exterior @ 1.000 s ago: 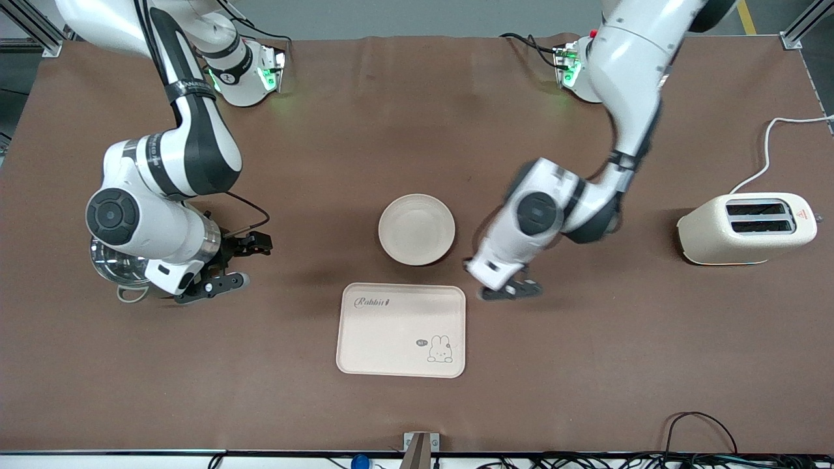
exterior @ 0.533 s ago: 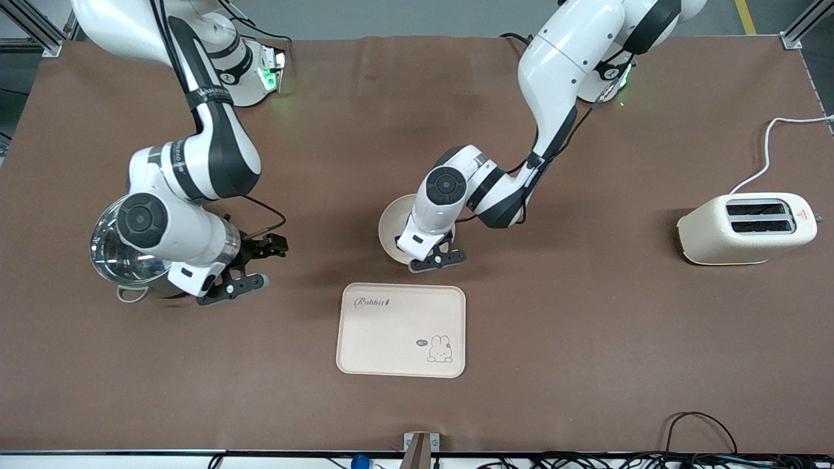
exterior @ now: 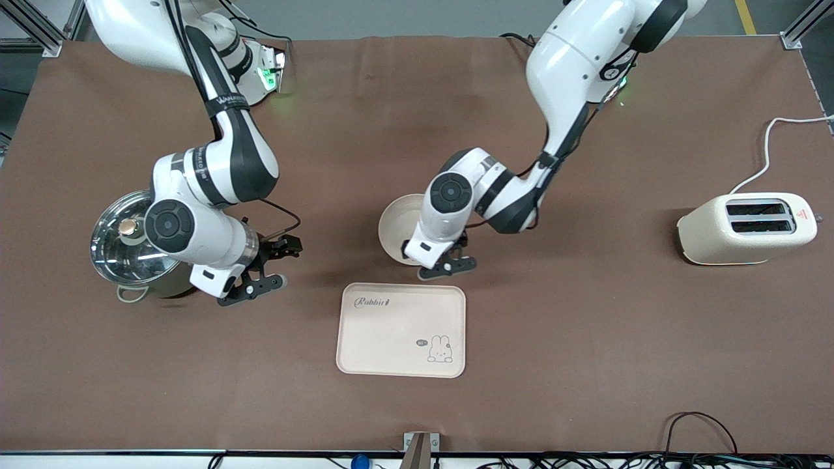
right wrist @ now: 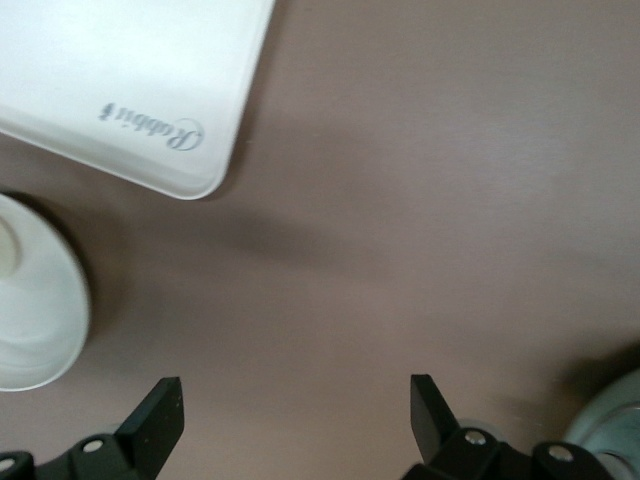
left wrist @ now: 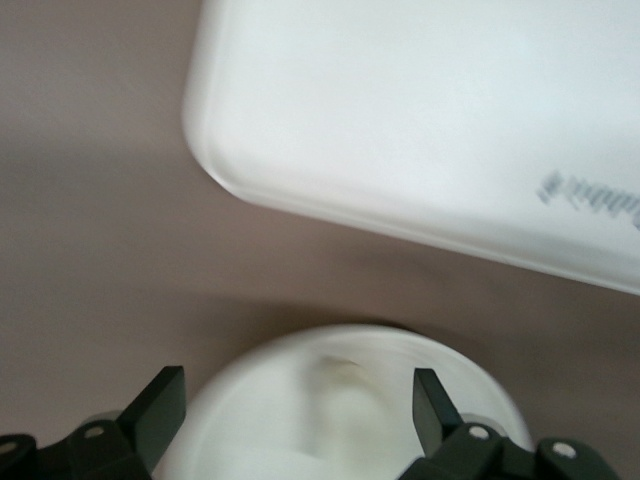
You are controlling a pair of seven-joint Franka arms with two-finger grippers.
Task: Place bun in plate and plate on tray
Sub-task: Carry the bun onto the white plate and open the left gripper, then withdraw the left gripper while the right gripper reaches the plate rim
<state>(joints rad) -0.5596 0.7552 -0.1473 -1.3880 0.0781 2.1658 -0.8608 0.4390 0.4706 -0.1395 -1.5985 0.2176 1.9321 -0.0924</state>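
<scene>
The round cream plate stands mid-table, farther from the front camera than the tray. My left gripper hangs low over the plate's rim nearest the tray, fingers wide open and empty. In the left wrist view the plate lies between the open fingers, and a pale rounded lump that looks like the bun rests in it. The tray shows past it. My right gripper is open and empty over bare table between the pot and the tray; its wrist view shows the plate and a tray corner.
A steel pot with a glass lid stands at the right arm's end, right by the right gripper, and shows in the right wrist view. A cream toaster with a white cord stands at the left arm's end. Brown cloth covers the table.
The left gripper swung from bare table beside the tray to over the plate, then shifted slightly toward the tray. The right arm moved off the pot toward the tray, uncovering the lid.
</scene>
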